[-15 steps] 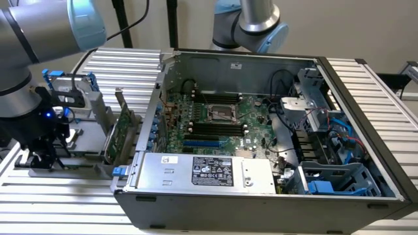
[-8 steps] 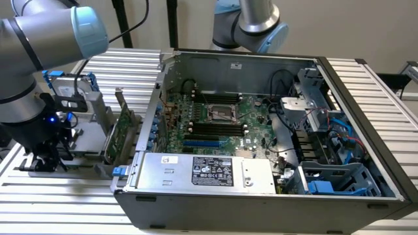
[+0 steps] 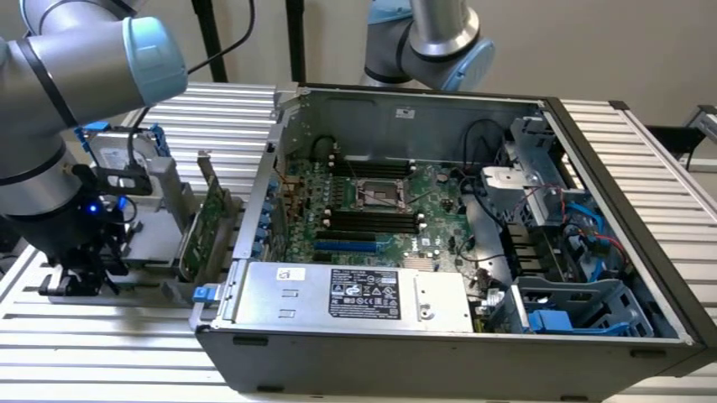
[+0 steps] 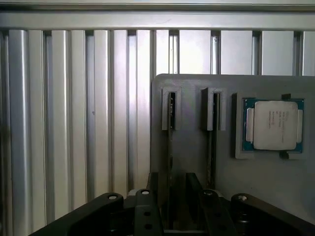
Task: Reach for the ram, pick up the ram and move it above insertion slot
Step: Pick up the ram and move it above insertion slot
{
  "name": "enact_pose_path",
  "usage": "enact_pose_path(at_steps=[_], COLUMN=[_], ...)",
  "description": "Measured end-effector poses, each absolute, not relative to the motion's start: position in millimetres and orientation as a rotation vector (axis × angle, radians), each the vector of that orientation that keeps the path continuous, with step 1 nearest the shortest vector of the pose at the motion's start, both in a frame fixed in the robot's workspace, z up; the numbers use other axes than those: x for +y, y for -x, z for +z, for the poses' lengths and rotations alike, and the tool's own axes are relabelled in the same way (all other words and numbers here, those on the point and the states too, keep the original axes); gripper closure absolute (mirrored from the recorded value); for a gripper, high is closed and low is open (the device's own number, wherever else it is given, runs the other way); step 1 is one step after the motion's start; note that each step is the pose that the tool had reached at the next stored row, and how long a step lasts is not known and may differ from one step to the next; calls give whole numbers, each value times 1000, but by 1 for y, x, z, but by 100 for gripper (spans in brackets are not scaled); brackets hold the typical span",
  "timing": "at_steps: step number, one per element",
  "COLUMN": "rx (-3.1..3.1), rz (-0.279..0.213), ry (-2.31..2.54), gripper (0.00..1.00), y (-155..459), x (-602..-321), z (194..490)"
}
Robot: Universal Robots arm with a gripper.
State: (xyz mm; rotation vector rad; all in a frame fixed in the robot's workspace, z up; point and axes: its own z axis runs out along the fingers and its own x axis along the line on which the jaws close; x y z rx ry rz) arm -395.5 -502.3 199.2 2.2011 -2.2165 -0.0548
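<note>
- My thick grey tubular arm (image 3: 34, 101), with its pale blue joint cap, sits at the exterior view's left and bends downward.
- My dark wrist (image 3: 50, 214) hangs below it, roughly upright, with a small blue light glowing on its side.
- My black metal hand (image 3: 76, 273) points down from the low end of the wrist.
- In the wrist view, my hand (image 4: 173, 206) has its two black fingers (image 4: 146, 211) part open, with a clear gap between them.

Robotics lab, PC-assembly cell: robot arm (image 3: 67, 101) at 9 o'clock, second arm (image 3: 431, 42) at 12, slatted aluminium tabletop (image 3: 101, 336), opened PC case (image 3: 448, 353) centre, grey parts fixture (image 4: 197, 162) holding a CPU (image 4: 273, 125).
</note>
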Motion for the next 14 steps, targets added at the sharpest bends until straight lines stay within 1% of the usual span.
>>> enact_pose_path(at_steps=[9, 14], rx=[-2166, -2167], rz=[-62, -77], ry=[-2257, -2268], gripper=[64, 64], y=[395, 396], x=[-503, -508], z=[197, 196])
